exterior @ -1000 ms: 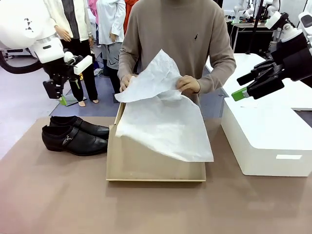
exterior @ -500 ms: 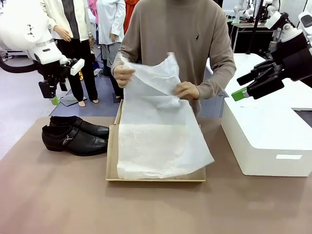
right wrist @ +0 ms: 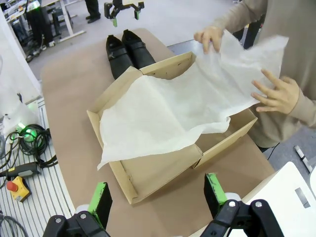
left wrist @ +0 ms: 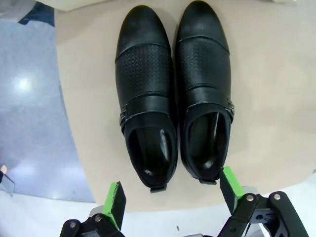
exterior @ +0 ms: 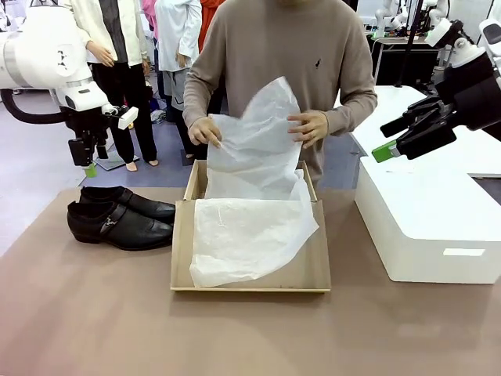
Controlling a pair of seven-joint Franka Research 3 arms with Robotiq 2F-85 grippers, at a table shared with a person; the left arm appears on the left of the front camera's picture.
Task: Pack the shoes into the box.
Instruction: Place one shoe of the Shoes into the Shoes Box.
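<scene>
Two shoes (exterior: 119,216) sit side by side on the table (exterior: 250,337), on the left, just beside the left wall of the box (exterior: 181,251), toes pointing right toward it. Up above them hangs the left gripper (exterior: 86,164), jaws spread wide and holding nothing, clear of the leather with air between.

From the left wrist view the shoes (left wrist: 173,98) lie straight ahead of the left gripper (left wrist: 173,192). Heels are nearest the green pads (left wrist: 116,198), toes point away, and both shoes fall within the gap between the fingers.

Over on the right, the right gripper (exterior: 385,139) is also wide open and empty, hanging above the white box (exterior: 430,227). It is well apart from the shoes, with the cardboard box between them. Its own camera looks past the right gripper (right wrist: 158,195) onto the box (right wrist: 148,173), with the shoes (right wrist: 126,49) beyond on the far side.

At the far side, the person's hands (exterior: 205,129) lift the far end of the tissue paper (exterior: 250,227), while its near end lies draped inside the box.
</scene>
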